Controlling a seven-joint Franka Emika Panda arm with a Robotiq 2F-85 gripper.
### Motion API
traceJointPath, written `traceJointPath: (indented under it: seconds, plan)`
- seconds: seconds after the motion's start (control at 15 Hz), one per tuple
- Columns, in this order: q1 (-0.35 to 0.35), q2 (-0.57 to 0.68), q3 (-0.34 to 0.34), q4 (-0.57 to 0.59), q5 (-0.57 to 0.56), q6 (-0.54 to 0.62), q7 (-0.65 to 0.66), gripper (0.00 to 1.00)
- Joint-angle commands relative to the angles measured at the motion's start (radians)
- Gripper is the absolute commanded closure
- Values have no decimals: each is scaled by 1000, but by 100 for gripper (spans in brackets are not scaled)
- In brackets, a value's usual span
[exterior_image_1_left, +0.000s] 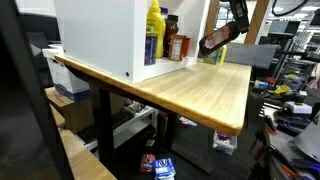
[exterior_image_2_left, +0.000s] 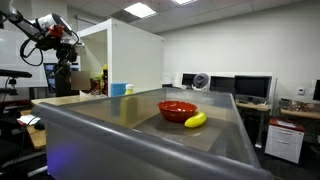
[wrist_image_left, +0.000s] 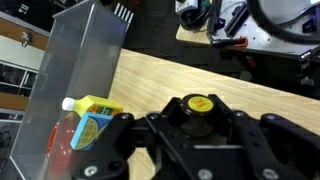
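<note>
Pinched at the cap by your gripper (wrist_image_left: 200, 128), the brown bottle (wrist_image_left: 201, 103) hangs above the table (wrist_image_left: 180, 80), just off the cabinet (wrist_image_left: 75, 60) opening. Risk: swinging toward the cabinet could topple the yellow bottle (wrist_image_left: 92, 104) standing there.

Gripper (wrist_image_left: 197, 120): is showing black all over.
Held bottle (wrist_image_left: 197, 104): is showing a yellow cap with a small red mark, over a dark reddish-brown body.
Table top (exterior_image_1_left: 205, 90): is glowing pale honey wood, with fine lengthwise grain lines.
Cabinet (exterior_image_1_left: 100, 35): is standing plain white at the far left.
Squeeze bottle (exterior_image_1_left: 153, 28): is shining yellow, with a blue can close by.
Jar (exterior_image_1_left: 177, 47): is looking reddish-brown, right of the squeeze bottle.
Bowl (exterior_image_2_left: 177, 109): is glowing red.
Banana (exterior_image_2_left: 195, 120): is showing yellow, near the bowl.
Cup (exterior_image_2_left: 118, 89): is showing light blue.
Counter (exterior_image_2_left: 120, 140): is gleaming dull grey.
</note>
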Motion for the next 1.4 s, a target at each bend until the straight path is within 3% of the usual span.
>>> traceJointPath:
  seconds: [0.0, 0.8, 1.33]
  plan:
    - [31, 42, -17, 54, -41, -130, 6, 91]
    - [71, 149, -38, 49, -121, -312, -50, 91]
    - [98, 202, -36, 52, -127, -366, -187, 91]
